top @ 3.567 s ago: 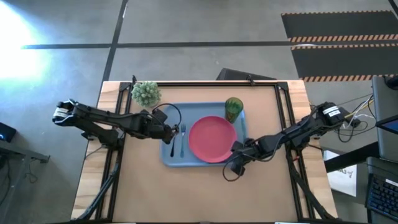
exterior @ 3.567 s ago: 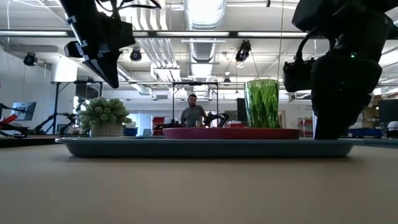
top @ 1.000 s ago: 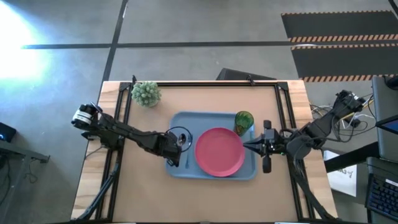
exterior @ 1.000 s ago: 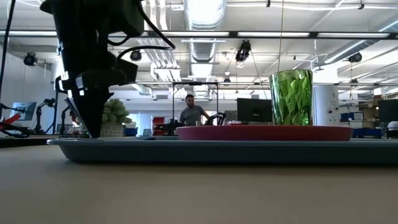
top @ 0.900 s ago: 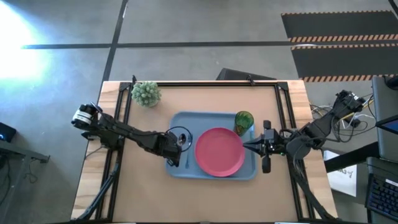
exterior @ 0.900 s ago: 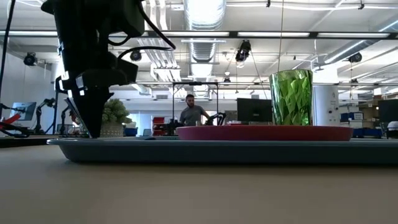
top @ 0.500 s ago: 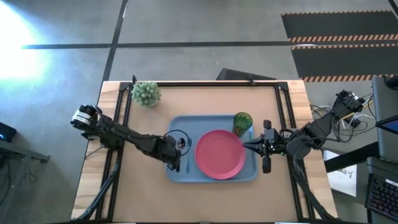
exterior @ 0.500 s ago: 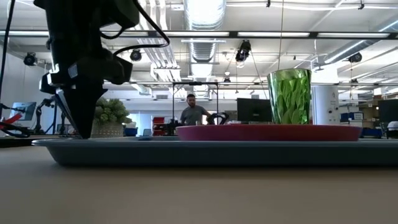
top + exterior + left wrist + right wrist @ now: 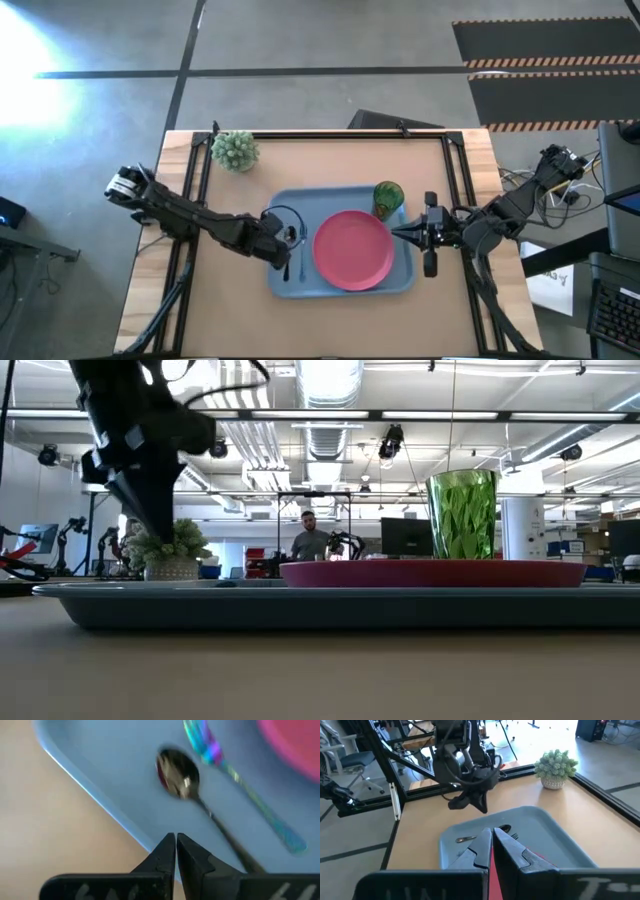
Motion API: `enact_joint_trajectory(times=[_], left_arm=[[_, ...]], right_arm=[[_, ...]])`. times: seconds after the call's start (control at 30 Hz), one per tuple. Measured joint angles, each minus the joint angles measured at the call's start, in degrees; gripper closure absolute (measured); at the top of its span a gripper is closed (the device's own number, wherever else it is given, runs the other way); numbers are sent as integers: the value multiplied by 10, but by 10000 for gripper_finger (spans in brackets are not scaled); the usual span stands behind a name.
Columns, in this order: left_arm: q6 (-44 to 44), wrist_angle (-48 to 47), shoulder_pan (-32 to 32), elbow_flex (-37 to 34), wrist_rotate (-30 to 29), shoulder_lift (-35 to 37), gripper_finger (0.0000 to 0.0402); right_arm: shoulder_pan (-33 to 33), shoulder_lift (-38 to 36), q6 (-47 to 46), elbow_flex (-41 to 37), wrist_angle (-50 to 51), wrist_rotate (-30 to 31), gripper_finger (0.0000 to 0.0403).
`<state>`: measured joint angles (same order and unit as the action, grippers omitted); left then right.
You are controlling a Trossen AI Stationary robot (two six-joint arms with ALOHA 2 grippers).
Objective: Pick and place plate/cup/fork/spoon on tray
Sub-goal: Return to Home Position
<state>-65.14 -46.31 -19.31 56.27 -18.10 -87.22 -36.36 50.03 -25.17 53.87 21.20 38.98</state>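
The light blue tray (image 9: 340, 285) lies mid-table. On it are the pink plate (image 9: 352, 248), the green cup (image 9: 388, 197) upright at its far right corner, and at its left the spoon (image 9: 177, 772) and the fork (image 9: 240, 780), lying flat side by side. My left gripper (image 9: 284, 262) is shut and hangs above the tray's left rim (image 9: 100, 805); the low view shows its tip (image 9: 160, 535) clear of the tray (image 9: 300, 605). My right gripper (image 9: 393, 234) is shut and hovers over the plate's right edge. It also shows in the right wrist view (image 9: 491, 831).
A pale green fuzzy plant in a small pot (image 9: 235, 150) stands at the table's far left corner. Black frame rails (image 9: 455, 190) run along the table's left, right and far sides. A person (image 9: 308, 542) stands far off in the room beyond.
With my left gripper's shut tip down on its left part, the tray has slid a little toward the table's near edge, carrying plate, cup, fork and spoon. My left gripper has then risen clear of the tray, still shut.
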Motion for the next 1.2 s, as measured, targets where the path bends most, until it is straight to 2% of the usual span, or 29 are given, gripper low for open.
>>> enact_joint_trajectory(times=[0.1,0.37,0.57,0.7,0.8,0.87,1.0,1.07,1.2], left_arm=[[-1,-10,2,-2,-43,27,402],[-4,-77,6,-12,-103,88,402],[26,-76,6,-2,-241,159,402],[92,-52,5,1,-289,229,402],[176,-10,3,-3,-293,287,402],[246,27,-1,-8,-289,323,402],[359,101,-13,-24,-235,387,402],[373,114,-19,-33,-210,415,402],[370,115,-34,-56,-194,459,402]], right_arm=[[0,-7,8,0,0,0,394],[0,-22,41,0,-1,0,394],[0,-43,82,19,-5,-5,394],[0,-67,158,50,-5,-35,394],[0,-90,217,74,-6,-71,394],[0,-109,250,86,-5,-119,394],[0,-160,289,94,-3,-231,394],[0,-190,293,86,-5,-271,394],[0,-250,273,49,-1,-273,394]])
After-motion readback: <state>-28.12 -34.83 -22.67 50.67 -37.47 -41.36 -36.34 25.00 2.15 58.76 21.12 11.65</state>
